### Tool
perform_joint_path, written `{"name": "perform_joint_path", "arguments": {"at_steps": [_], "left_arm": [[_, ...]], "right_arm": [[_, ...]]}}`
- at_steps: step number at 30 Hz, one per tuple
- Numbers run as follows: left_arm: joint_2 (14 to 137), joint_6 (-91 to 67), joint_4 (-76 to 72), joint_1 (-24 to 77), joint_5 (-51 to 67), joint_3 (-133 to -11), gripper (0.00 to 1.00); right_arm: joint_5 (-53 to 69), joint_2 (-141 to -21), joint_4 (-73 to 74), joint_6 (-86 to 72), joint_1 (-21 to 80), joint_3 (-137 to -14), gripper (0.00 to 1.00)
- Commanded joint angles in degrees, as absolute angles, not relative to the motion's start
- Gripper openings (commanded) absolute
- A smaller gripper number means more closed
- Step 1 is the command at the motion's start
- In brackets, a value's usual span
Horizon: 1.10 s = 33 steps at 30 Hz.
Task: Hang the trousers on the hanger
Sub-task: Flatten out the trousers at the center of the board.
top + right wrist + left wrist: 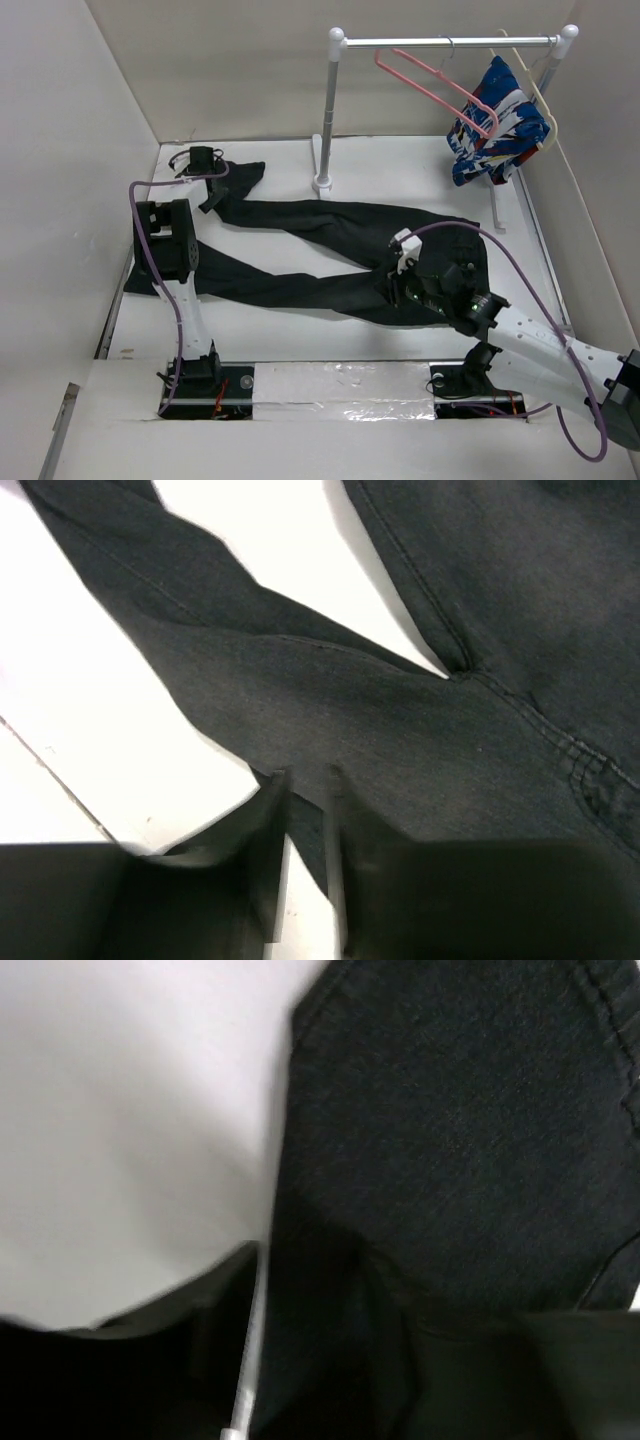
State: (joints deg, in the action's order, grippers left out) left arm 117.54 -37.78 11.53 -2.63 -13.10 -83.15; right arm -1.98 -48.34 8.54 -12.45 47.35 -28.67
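Note:
The black trousers [320, 290] lie spread flat over the white table, legs running left and the waist end at the right. My left gripper [210, 172] is down on a leg end at the far left. Dark cloth [450, 1140] fills the right half of the left wrist view and bulges between the wide-set fingers [350, 1380]; whether they hold it is hidden in shadow. My right gripper [398, 283] is at the crotch. Its fingers [305, 790] stand a narrow gap apart over the cloth's edge [400, 730], with white table showing through the gap. The pink hanger [436, 76] hangs on the rail.
A white rail [450, 42] on two posts stands at the back right. A blue, white and red garment [497, 120] hangs from it on a cream hanger [537, 92]. White walls close in the table at the left, back and right.

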Motion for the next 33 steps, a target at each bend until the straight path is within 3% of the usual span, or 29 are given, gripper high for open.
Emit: {"name": "perform_joint_path", "arguments": {"at_steps": [1, 2, 3, 5, 10, 17, 23, 27, 30, 31, 32, 33], "left_arm": [[119.2, -37.4, 10.6, -2.8, -9.5, -85.3, 0.37], [119.1, -37.7, 9.1, -3.3, -7.3, -85.0, 0.23], [118.6, -38.1, 8.2, -3.3, -6.8, -83.8, 0.0], [115.1, -39.0, 5.0, -4.0, -5.4, -81.6, 0.0], [103.2, -41.0, 2.7, -4.5, -5.8, -76.0, 0.0], [93.2, -39.1, 10.7, -4.5, -4.9, -79.8, 0.0], [92.9, -36.5, 15.1, -4.5, -5.4, -79.5, 0.0], [95.7, -33.2, 18.6, -4.5, -7.5, -82.6, 0.0], [99.1, -30.9, 21.5, -4.0, -11.9, -85.0, 0.0], [99.8, -29.8, 21.5, -3.2, -13.2, -85.2, 0.0], [101.8, -29.0, 23.0, -3.2, -14.7, -85.4, 0.05], [102.8, -28.8, 24.0, -3.2, -17.8, -86.6, 0.2]], "right_arm": [[-5.6, -48.3, 5.1, -11.9, 47.9, -29.3, 0.35], [-5.8, -49.1, 4.7, -11.7, 47.9, -29.4, 0.36], [-5.5, -49.7, 4.5, -11.4, 46.4, -29.4, 0.39], [-4.7, -51.8, 3.8, -11.4, 45.1, -29.8, 0.4], [-2.8, -58.5, -3.4, -10.5, 42.5, -30.5, 0.57], [-3.0, -80.0, -4.3, -3.7, 44.6, -47.6, 0.61], [-3.9, -98.7, -0.5, -0.6, 44.6, -63.9, 0.61], [-4.2, -104.7, -0.2, 2.2, 46.1, -68.5, 0.61], [-6.1, -107.3, 1.4, 1.5, 46.1, -69.3, 0.58], [-6.6, -107.6, 1.4, 0.9, 46.1, -69.3, 0.5], [-6.8, -107.8, 2.2, 0.5, 46.1, -69.1, 0.46], [-7.4, -107.6, 2.4, 0.3, 46.1, -68.1, 0.42]]}}
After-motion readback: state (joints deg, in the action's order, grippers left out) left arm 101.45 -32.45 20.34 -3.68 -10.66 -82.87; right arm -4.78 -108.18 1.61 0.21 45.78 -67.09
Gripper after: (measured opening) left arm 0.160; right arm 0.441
